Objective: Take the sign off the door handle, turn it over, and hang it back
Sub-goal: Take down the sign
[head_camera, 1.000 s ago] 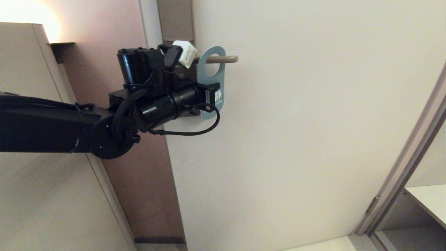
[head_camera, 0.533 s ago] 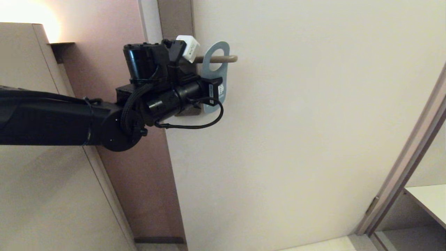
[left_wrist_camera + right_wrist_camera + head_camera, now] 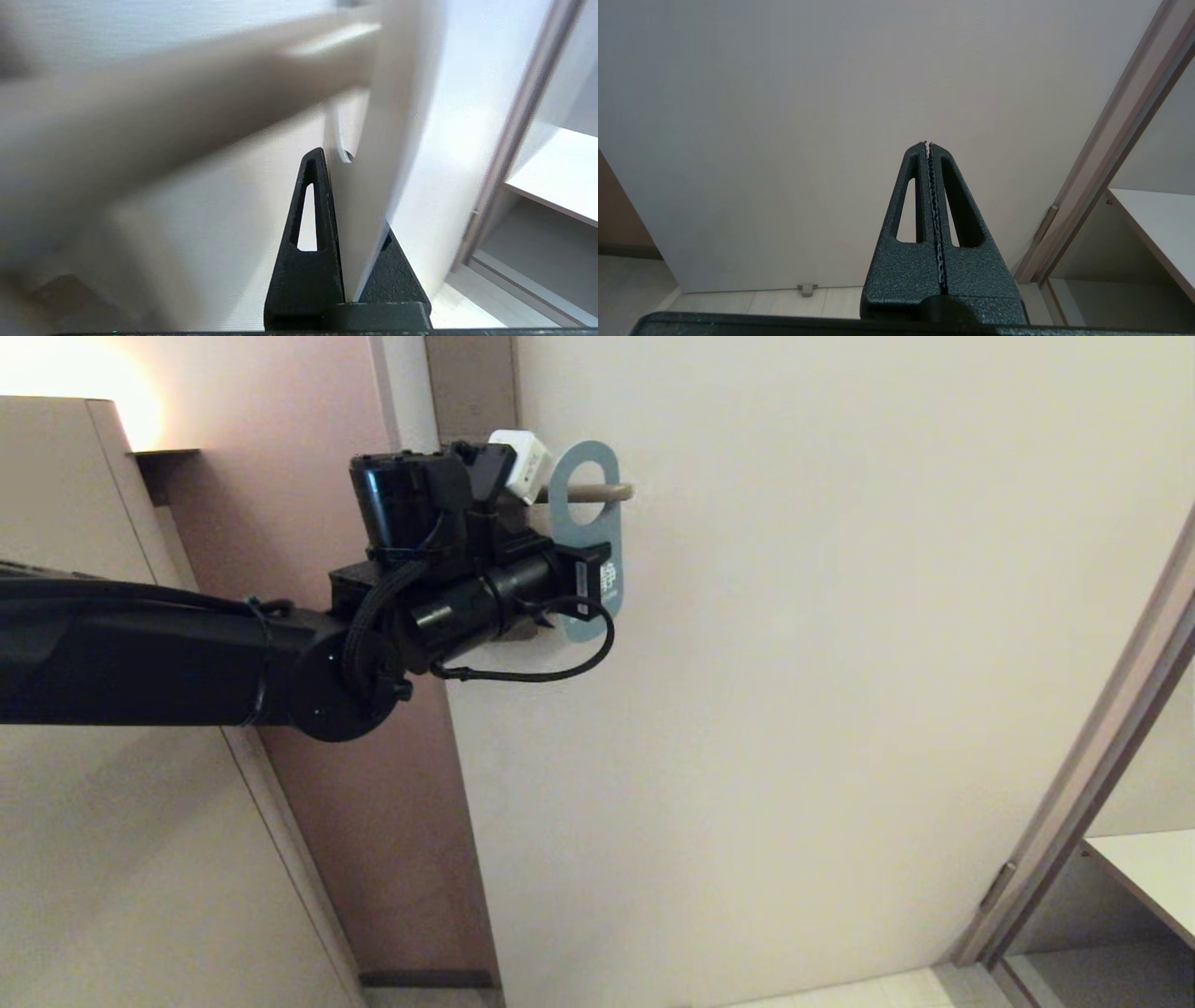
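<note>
Blue sign [image 3: 586, 537] is pinched low in your left end effector [image 3: 597, 586], its oval hole ringing the door handle [image 3: 602, 493] near the free tip, so slide rightward along that horizontal lever; right end effector [image 3: 928, 144] sits closed, parked.

Blue-grey sign [image 3: 587, 555] with white lettering low on its face; pale whitish on the face seen in the left wrist view [image 3: 369, 205]. Matte beige-bronze door handle [image 3: 597, 493], showing through the sign's oval hole. Brown backplate [image 3: 471, 383] above, a darker taupe than the handle. Cream, unpatterned door [image 3: 794, 709]. Dusty pink-brown wall [image 3: 308, 448] with a warm yellow glow at the upper corner. Black left hand [image 3: 597, 586] and arm, glossy in parts, carrying a small white block [image 3: 521, 462] on top. Dark charcoal, grainy-textured right hand [image 3: 928, 149], its inner edges finely toothed. Grey-brown door frame [image 3: 1102, 747]; off-white shelf [image 3: 1153, 873]; pale floor tiles [image 3: 752, 303].
</note>
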Controlling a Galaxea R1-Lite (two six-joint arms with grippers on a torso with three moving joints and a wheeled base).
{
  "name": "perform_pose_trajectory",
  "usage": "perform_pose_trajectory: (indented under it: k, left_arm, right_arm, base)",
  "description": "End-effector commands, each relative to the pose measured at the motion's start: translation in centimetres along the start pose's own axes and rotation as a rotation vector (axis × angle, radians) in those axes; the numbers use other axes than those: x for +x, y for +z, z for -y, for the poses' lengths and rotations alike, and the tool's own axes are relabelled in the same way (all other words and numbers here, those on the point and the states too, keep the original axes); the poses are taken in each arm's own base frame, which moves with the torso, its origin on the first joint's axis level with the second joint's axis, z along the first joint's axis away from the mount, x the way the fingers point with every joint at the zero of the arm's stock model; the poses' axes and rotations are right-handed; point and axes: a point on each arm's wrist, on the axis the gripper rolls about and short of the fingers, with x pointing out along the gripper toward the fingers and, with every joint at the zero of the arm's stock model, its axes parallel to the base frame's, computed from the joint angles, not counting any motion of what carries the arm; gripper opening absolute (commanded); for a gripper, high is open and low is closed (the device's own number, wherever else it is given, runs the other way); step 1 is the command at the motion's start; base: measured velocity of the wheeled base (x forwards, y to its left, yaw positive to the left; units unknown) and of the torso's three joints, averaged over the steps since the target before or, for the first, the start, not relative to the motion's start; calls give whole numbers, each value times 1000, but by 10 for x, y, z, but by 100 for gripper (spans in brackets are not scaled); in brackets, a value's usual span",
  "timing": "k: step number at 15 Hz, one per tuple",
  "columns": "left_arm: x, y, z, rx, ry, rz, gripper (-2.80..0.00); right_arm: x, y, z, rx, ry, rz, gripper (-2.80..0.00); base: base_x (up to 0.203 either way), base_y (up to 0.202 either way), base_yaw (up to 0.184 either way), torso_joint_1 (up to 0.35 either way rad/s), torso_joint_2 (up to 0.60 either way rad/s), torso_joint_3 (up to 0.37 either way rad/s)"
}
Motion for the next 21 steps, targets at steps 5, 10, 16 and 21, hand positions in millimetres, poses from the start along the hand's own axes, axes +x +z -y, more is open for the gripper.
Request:
perform_pose_trajectory:
  k: [5,10,16,21]
  left_arm:
    - [3,-3,12,-2,-31,-4,-280]
    - [5,-4,10,-2,-28,-5,-280]
    - [11,-5,11,-2,-38,-8,-280]
    - [15,-2,16,-2,-52,-3,-280]
  right_arm:
    - [0,0,0,0,1,0,-280]
    - [0,0,0,0,1,0,-280]
    - [0,0,0,0,-1,0,-280]
    - [0,0,0,-1,1,0,-280]
  base:
    - [0,0,0,0,0,0]
    - [0,0,0,0,0,0]
    - [0,0,0,0,0,0]
    - [0,0,0,0,0,0]
